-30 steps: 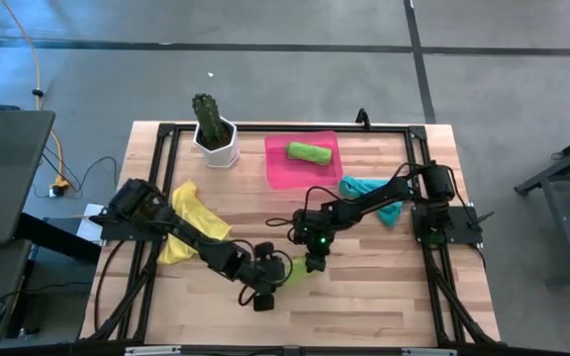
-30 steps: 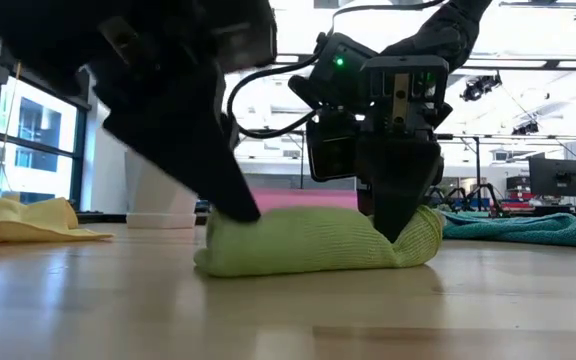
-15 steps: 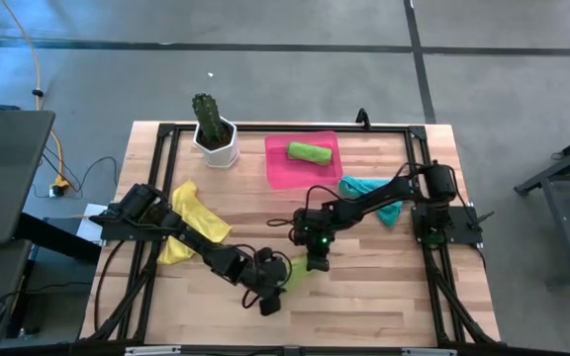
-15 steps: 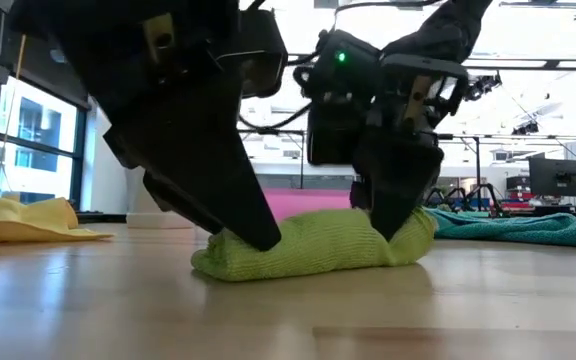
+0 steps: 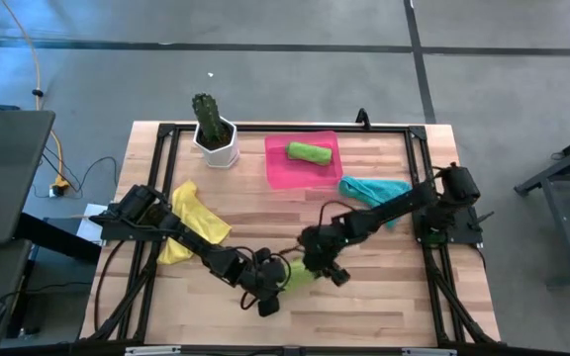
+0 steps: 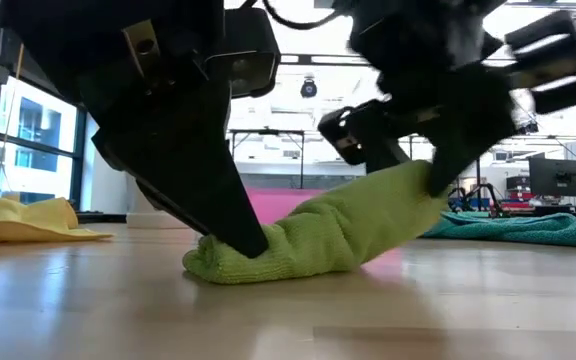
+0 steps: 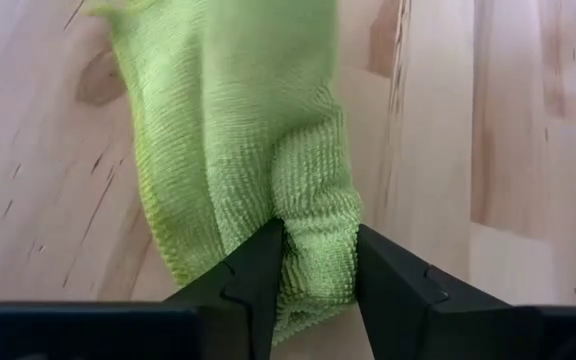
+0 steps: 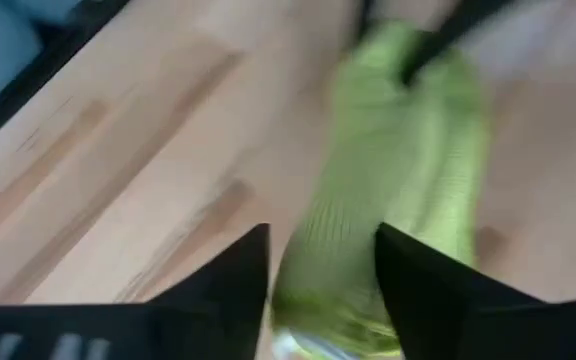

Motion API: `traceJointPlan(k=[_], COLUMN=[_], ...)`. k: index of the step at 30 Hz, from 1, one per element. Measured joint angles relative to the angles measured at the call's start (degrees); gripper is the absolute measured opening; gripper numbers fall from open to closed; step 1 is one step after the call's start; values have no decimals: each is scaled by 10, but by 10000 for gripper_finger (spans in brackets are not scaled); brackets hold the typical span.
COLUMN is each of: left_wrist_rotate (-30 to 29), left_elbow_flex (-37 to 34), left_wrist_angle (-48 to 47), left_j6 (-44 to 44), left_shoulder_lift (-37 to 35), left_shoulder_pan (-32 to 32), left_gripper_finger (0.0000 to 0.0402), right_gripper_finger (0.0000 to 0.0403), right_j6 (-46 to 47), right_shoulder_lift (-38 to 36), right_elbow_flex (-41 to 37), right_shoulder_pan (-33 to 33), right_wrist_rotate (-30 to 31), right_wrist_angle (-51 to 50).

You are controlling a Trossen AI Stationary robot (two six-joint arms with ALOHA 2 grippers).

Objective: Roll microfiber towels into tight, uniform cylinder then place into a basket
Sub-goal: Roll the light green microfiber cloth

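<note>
A lime green towel, rolled into a cylinder, lies near the table's front middle. My left gripper is shut on its left end and my right gripper is partly open and opening at its right end. In the low view the towel slants, left end on the table, right end raised. The pink basket stands at the far middle with another rolled green towel inside. A teal towel lies crumpled to the basket's right. A yellow towel lies crumpled at the left. My left gripper pinches the roll's left end between its two fingers, slanting down from the table's left side. That end rests on the table under the fingers. My right gripper has the roll's right end between its two fingers, slanting down from the right. That end is lifted off the table, so the roll tilts.
A white pot with a green cactus stands at the far left beside the basket. Black frame rails run along the table's edges. Bare wood shows along the near edge.
My right gripper has risen, rolled its wrist and shifted a little toward the table's right and near edges. The roll's right end has come up off the table while its left end stays down under my left gripper, so the roll now slants.
</note>
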Motion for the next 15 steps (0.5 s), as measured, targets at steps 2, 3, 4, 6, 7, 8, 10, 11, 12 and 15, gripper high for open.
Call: traceJointPlan(k=[2,3,4,6,7,8,10,11,12,15], left_wrist_rotate=[0,0,0,0,0,0,1,2,2,2], left_elbow_flex=[0,0,0,0,-1,-1,-1,-1,-1,-1], left_wrist_angle=[0,0,1,2,2,2,2,2,2,2], left_j6=[9,13,15,17,17,17,17,17,17,17], left_shoulder_lift=[0,0,0,0,0,0,0,0,0,0], left_shoulder_pan=[0,0,0,0,0,0,0,0,0,0], left_gripper_finger=[108,108,108,108,108,108,108,108,108,108], right_gripper_finger=[202,213,220,228,229,229,227,226,225,221], right_j6=[-28,-42,-56,-88,-102,-113,-121,-117,-103,-52], right_shoulder_lift=[0,0,0,-1,-1,-1,-1,-1,-2,-2], right_elbow_flex=[0,0,0,0,0,0,0,0,0,1], right_shoulder_pan=[21,32,43,65,75,84,98,103,108,125], right_wrist_rotate=[25,48,78,151,193,236,323,361,394,449], right_wrist_angle=[-3,-7,-10,-15,-20,-26,-37,-41,-42,-57])
